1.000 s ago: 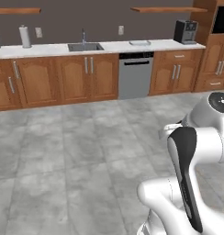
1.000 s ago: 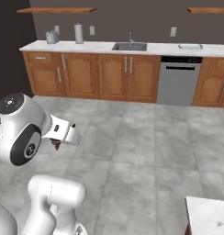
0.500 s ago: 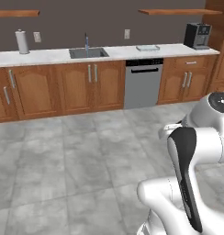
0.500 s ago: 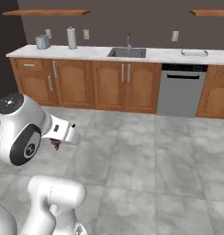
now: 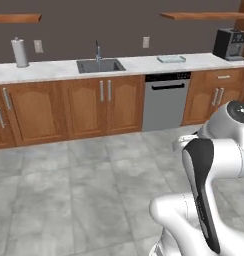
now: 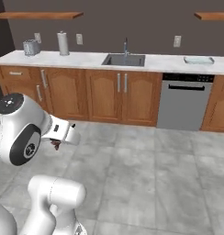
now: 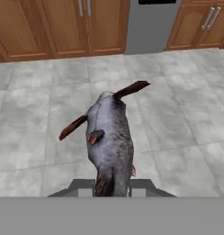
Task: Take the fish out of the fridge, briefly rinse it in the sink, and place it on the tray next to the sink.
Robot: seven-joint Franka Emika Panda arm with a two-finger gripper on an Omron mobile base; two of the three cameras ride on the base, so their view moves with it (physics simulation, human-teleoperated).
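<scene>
Grey fish clamped in hand, sink now nearer, more central.

pale counter with tray

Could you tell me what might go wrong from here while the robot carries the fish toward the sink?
The gripper pinches the fish only at one end, so most of its body sticks out unsupported; it could slip and drop onto the floor. The sink is far across the kitchen, so a long drive might jolt it loose.
</scene>
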